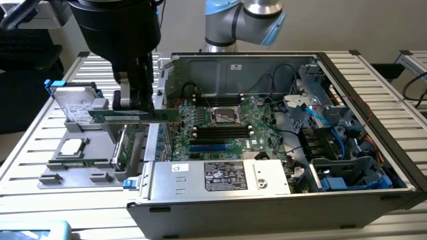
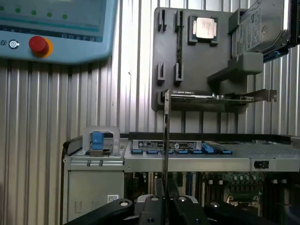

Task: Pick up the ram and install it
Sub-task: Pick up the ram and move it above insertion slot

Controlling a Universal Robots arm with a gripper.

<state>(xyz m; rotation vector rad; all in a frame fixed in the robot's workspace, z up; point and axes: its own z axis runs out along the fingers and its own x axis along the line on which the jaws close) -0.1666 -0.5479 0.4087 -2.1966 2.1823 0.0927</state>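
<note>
Ram (image 1: 160,116) horizontal, on edge, in pincer (image 2: 166,186)

The ram (image 1: 163,116) hangs above the edge of the parts tray (image 1: 50,181) nearest the computer case (image 1: 267,210)

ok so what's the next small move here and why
Probably carry the ram toward the exterior view's right, over the motherboard. The gripper is shut on it, clear of the grey tray, but it hangs at the case edge on that view's left, not yet above the long black slots.
</note>
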